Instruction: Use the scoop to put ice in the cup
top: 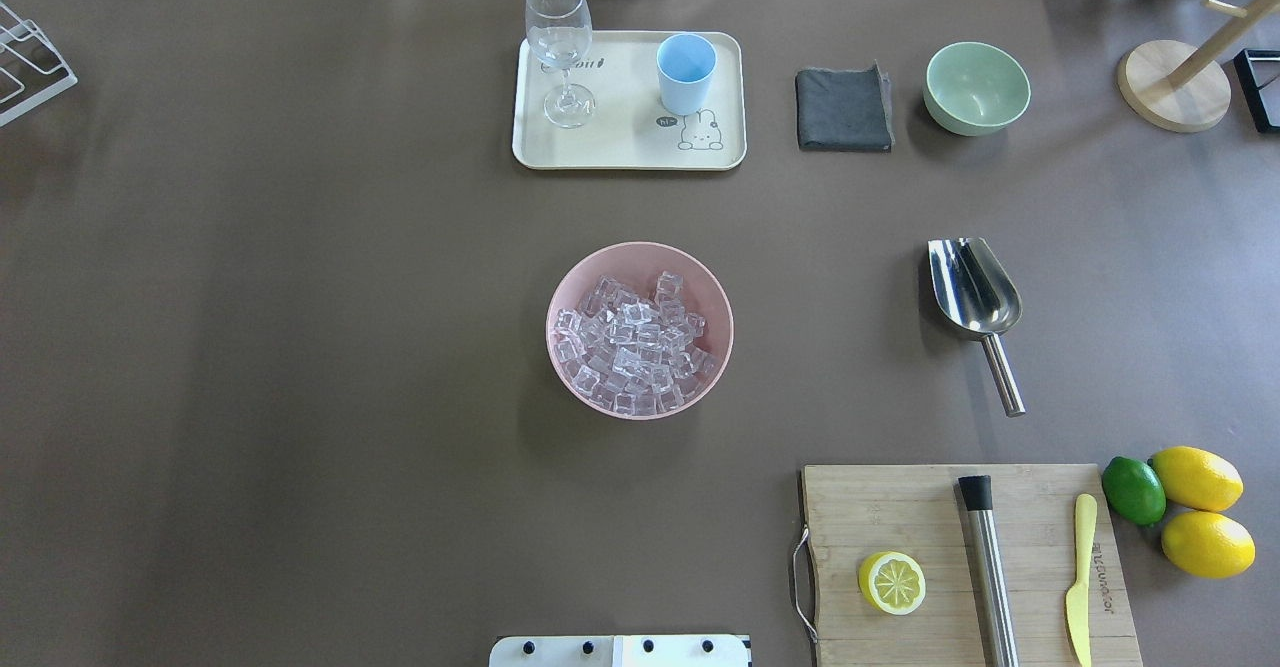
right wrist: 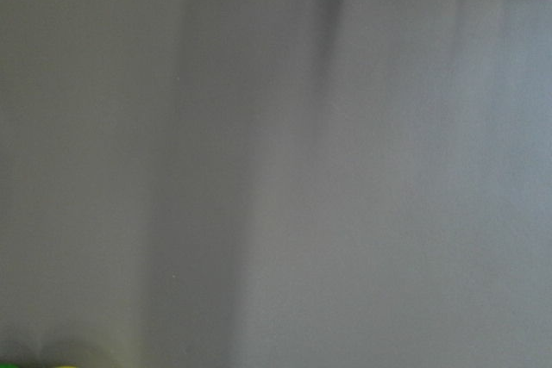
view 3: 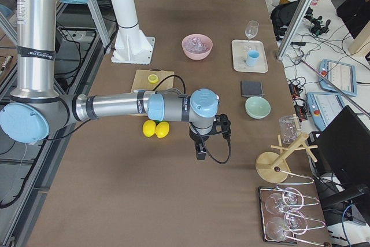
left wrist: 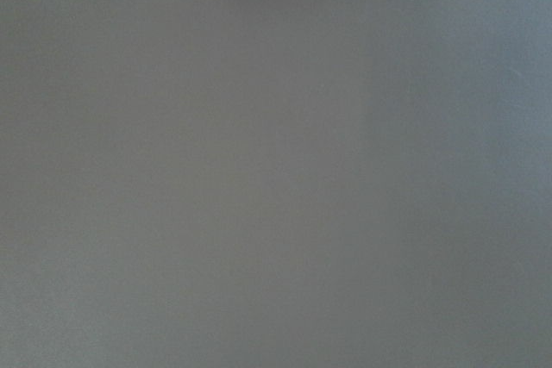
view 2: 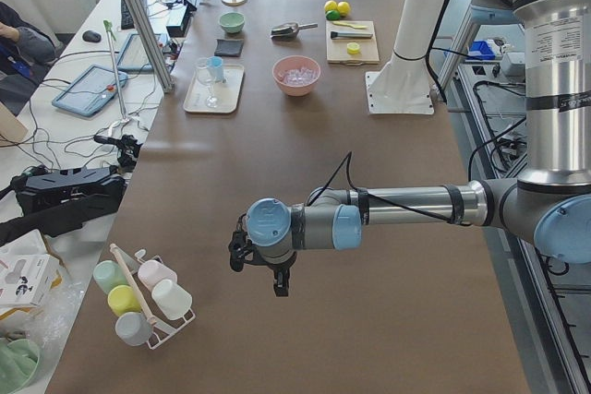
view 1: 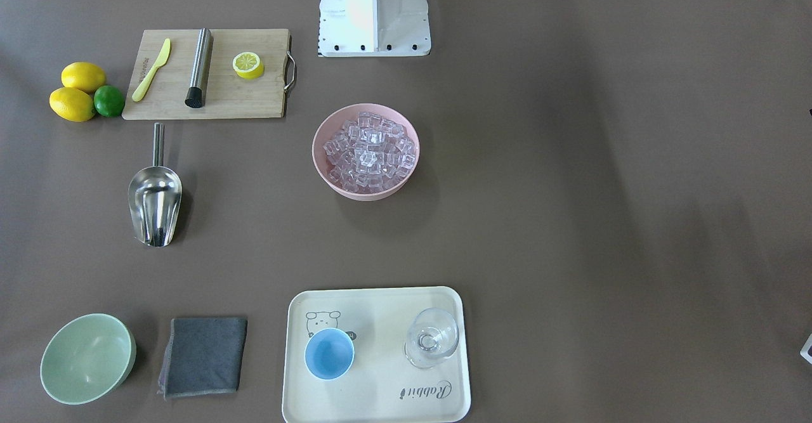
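1. In the front-facing view the tray [view 1: 380, 318] lies nearest me, with "Rabbit" printed on it. On it stand the cup [view 1: 329, 354], empty, and a clear glass [view 1: 432, 337]. The ice [view 1: 370, 151] is heaped in the pink bowl [view 1: 322, 156] at mid-table. The scoop [view 1: 155, 201] lies by itself on the table [view 1: 571, 220], with its trough toward me and its handle toward the cutting board [view 1: 247, 96].
2. From overhead the cutting board is nearest. The yellow knife [top: 1079, 577] on it lies beside print too small for me to read. This view shows the glass's stem, which the front view hides, and a "hi~" bubble beside the tray's rabbit drawing.
3. Only the side views show the arms. From the left end, the left gripper [view 2: 280, 285] is nearest and hangs over bare table, well apart from the bowl and tray. I cannot tell how its jaws stand.
4. From the right end, the right gripper [view 3: 200, 151] hangs near two lemons [view 3: 156, 129], well short of the scoop. I cannot tell its jaws either.
5. Both wrist cameras give me only blurred table surface.
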